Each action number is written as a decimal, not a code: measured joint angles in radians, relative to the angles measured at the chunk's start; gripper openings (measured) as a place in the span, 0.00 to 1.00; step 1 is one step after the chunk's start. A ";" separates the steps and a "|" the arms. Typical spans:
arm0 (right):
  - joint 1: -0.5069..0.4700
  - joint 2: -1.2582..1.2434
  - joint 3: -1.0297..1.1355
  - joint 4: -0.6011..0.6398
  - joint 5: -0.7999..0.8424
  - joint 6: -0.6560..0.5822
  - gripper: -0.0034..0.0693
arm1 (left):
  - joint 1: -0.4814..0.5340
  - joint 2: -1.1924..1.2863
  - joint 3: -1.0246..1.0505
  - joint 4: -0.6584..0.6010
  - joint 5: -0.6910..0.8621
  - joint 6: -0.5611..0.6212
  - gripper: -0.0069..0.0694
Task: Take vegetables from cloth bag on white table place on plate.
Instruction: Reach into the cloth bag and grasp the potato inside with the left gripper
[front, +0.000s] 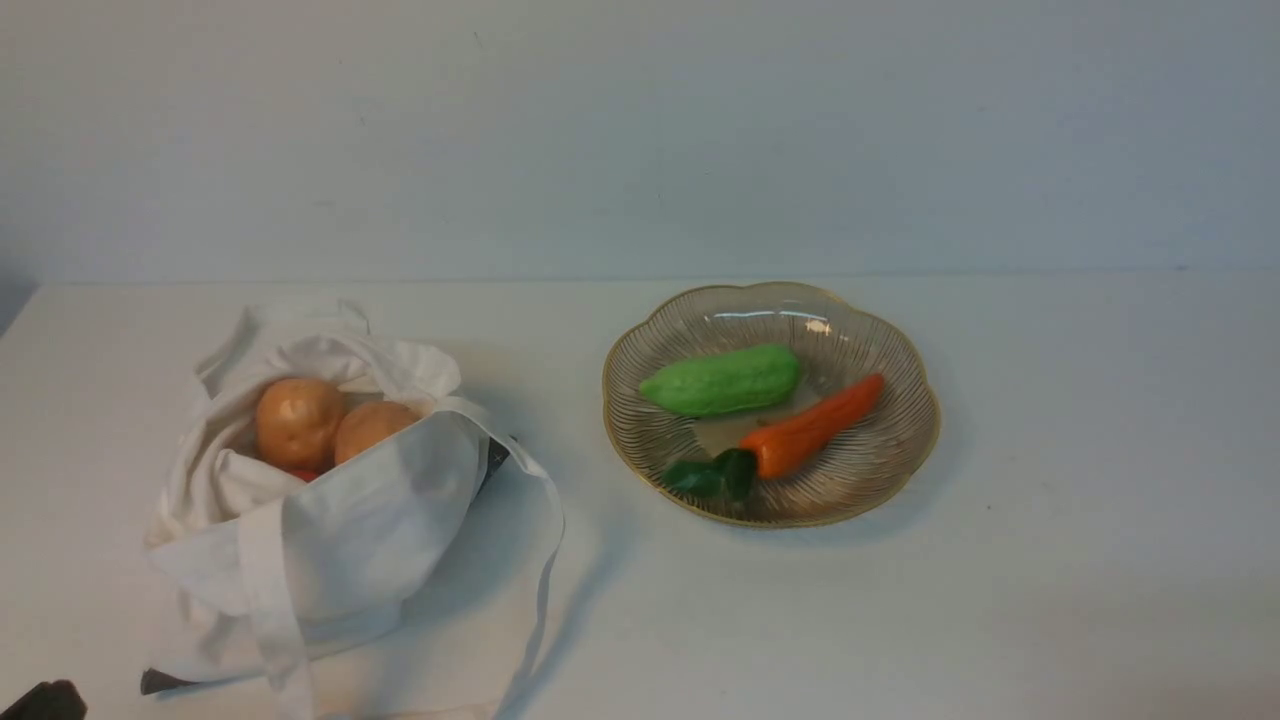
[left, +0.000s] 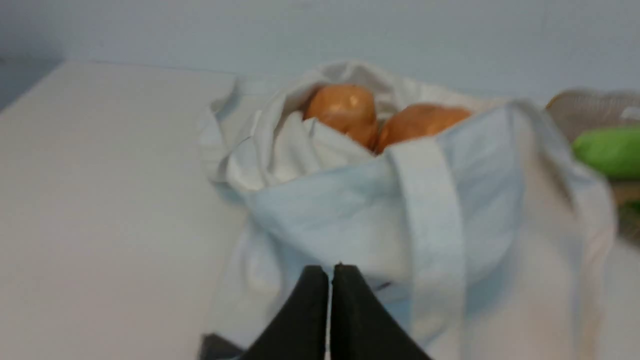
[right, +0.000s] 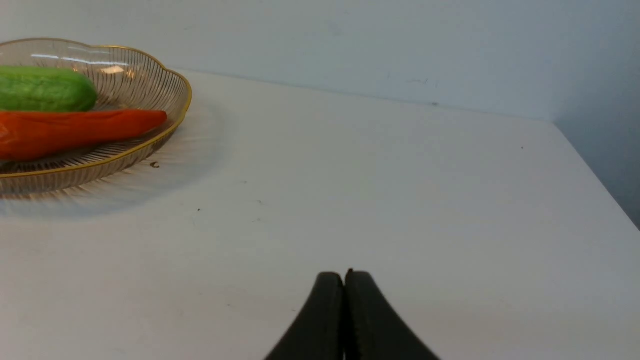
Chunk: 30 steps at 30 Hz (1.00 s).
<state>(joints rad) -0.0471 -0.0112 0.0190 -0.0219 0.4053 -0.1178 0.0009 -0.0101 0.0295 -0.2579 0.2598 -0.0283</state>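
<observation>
The white cloth bag (front: 330, 530) lies open at the left of the white table (front: 1050, 560). Two tan-brown potatoes (front: 298, 420) (front: 372, 426) sit in its mouth; they also show in the left wrist view (left: 345, 107) (left: 425, 122). The ribbed glass plate (front: 900, 440) with a gold rim stands at the middle, holding a green cucumber (front: 722, 380) and an orange carrot (front: 815, 425). My left gripper (left: 330, 272) is shut and empty, just in front of the bag's near side. My right gripper (right: 344, 277) is shut and empty over bare table, to the right of the plate (right: 165, 130).
A dark green leafy piece (front: 715, 475) lies at the carrot's near end on the plate. A long strap of the bag (front: 545, 560) loops out over the table toward the plate. A grey wall stands behind the table. The table's right edge (right: 595, 175) shows in the right wrist view.
</observation>
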 joint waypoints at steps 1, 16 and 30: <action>0.000 0.000 0.000 0.000 0.000 0.000 0.03 | 0.000 0.000 0.000 -0.045 -0.027 -0.020 0.08; 0.000 0.000 0.000 0.000 0.000 0.000 0.03 | 0.001 0.108 -0.296 -0.230 -0.260 -0.012 0.08; 0.000 0.000 0.000 0.000 0.000 0.000 0.03 | 0.001 1.032 -1.013 -0.123 0.631 0.282 0.08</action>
<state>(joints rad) -0.0471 -0.0112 0.0190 -0.0219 0.4053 -0.1178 0.0020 1.0215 -0.9838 -0.3806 0.8908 0.2539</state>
